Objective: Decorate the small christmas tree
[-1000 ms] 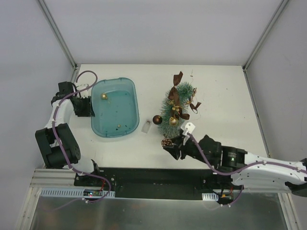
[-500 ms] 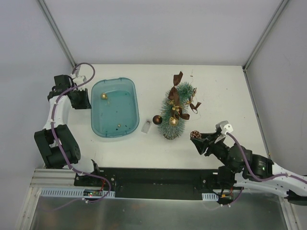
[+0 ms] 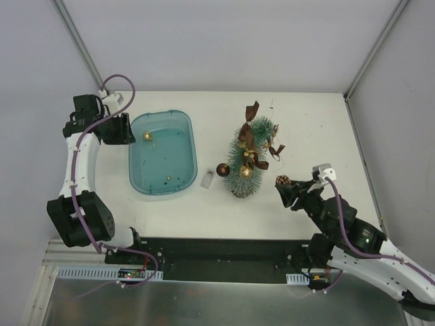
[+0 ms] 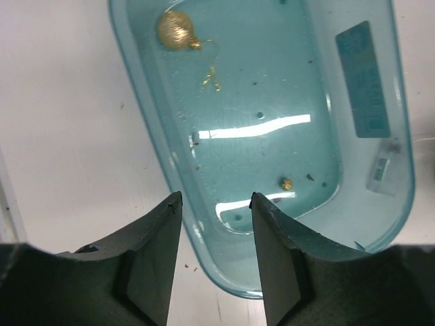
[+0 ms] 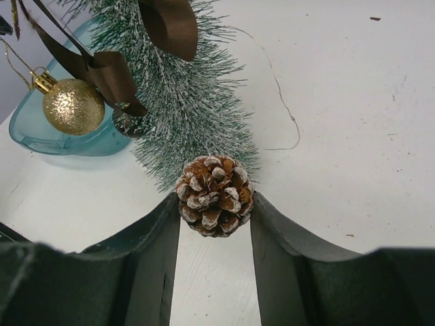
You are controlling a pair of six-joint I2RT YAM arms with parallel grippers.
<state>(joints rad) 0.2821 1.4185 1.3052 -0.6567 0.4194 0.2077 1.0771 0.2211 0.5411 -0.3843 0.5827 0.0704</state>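
Right end effector [image 3: 284, 185]: closed on a pine cone [image 5: 214, 195], one finger pressed to each side; cone frosted white at the scale tips. Held off the tabletop [image 3: 312, 122], just right of the tree's lower half.

Left end effector [image 4: 215, 200]: fingers parted, nothing between them. Positioned over the left edge of the teal tray [image 3: 177, 142], near its far corner.

small christmas tree [image 3: 246, 159]: frosted green bottle-brush cone, upright near the tabletop's centre, right of the tray and apart from it. Already carries brown ribbon bows [image 5: 170, 24] and a glittered gold bauble [image 5: 73, 106] on a gold hanger. A dark brown ball [image 3: 222, 169] sits at its lower left side; whether it hangs or rests on the tabletop cannot be told.

Tray contents: one gold ball with string [image 4: 175, 30] at the far end; one small gold bead [image 4: 287, 183] toward the near end.

Small clear piece [image 3: 208, 178]: lying between tray and tree, kind not discernible.
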